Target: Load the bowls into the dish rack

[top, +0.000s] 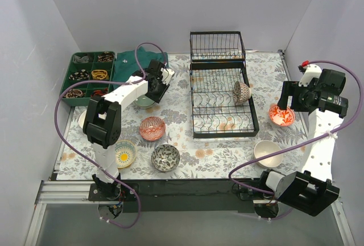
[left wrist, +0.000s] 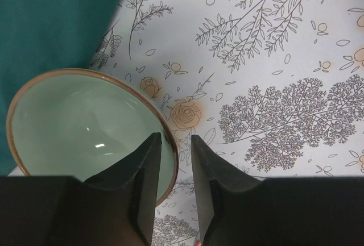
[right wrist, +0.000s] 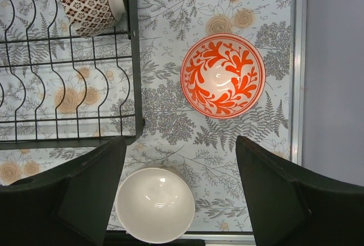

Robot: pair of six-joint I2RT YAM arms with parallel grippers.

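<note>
Pale green bowl [left wrist: 79, 121] sits mouth-up on the floral cloth [left wrist: 273, 58] left of the dish rack [top: 223, 101]. Its rim runs between the narrowly parted fingers [left wrist: 145, 172] of the left gripper [left wrist: 176, 138], one inside and one outside, not clamped. The right gripper [right wrist: 181, 141] hangs spread wide and empty just right of the rack, over the mouth-up red-orange bowl [right wrist: 223, 76] and cream bowl [right wrist: 154, 203], while a brown-patterned bowl [right wrist: 91, 1] stands on edge at the rack's right side, mouth turned left.
</note>
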